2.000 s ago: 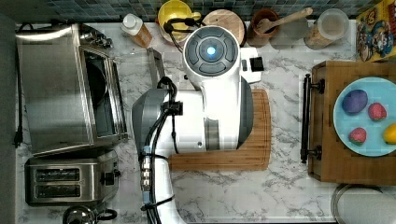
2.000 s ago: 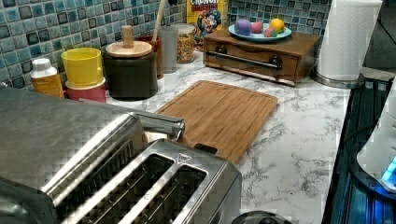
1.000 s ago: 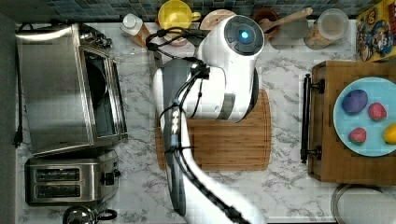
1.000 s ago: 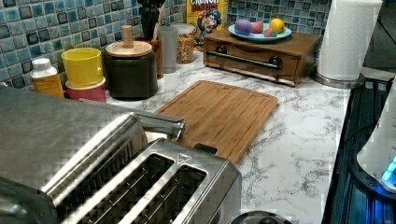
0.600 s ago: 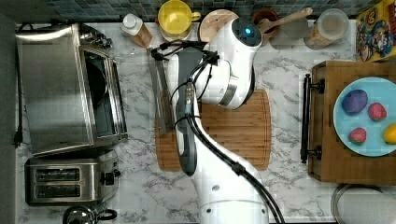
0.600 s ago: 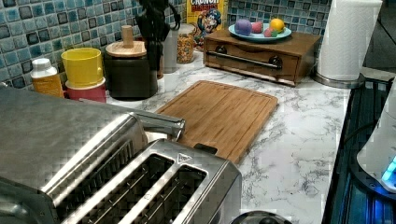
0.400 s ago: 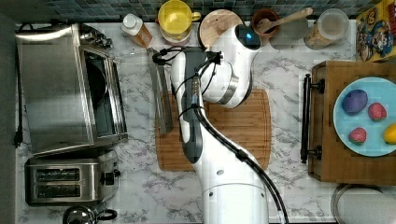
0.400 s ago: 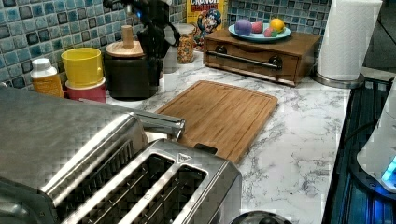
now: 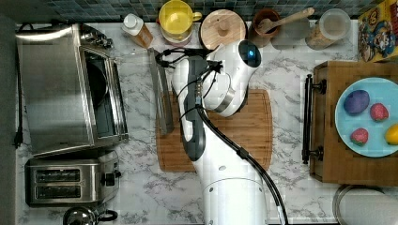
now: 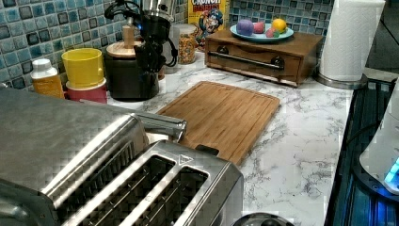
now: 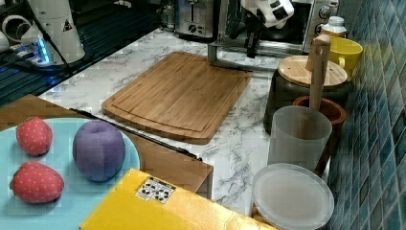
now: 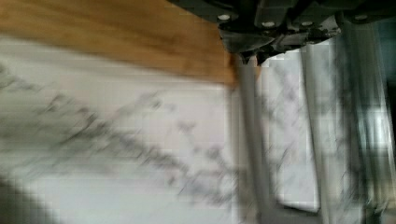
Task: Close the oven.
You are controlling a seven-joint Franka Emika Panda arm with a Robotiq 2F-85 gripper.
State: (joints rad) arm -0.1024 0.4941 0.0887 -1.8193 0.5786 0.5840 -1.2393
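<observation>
The oven (image 9: 51,89) stands at the top view's left with its glass door (image 9: 136,89) folded down flat and open. The door's bar handle (image 9: 162,98) lies along the cutting board's edge, and shows as a handle (image 10: 160,123) in the left view. My gripper (image 9: 180,70) points down just beyond the handle, toward the backsplash end. The left view shows the gripper (image 10: 149,63) hanging in front of a dark canister. In the wrist view my gripper (image 12: 251,56) looks shut with nothing in it, right above the handle (image 12: 247,140).
A two-slot toaster (image 9: 70,180) sits beside the oven. The wooden cutting board (image 9: 244,136) lies under my arm. A bottle (image 9: 136,28), yellow mug (image 9: 174,18) and wood-lidded canister (image 9: 223,26) line the backsplash. A wooden box (image 9: 324,122) carries a plate of fruit.
My arm has swung from over the cutting board toward the oven, and the gripper has come down beside the far end of the handle. The oven door has stayed open.
</observation>
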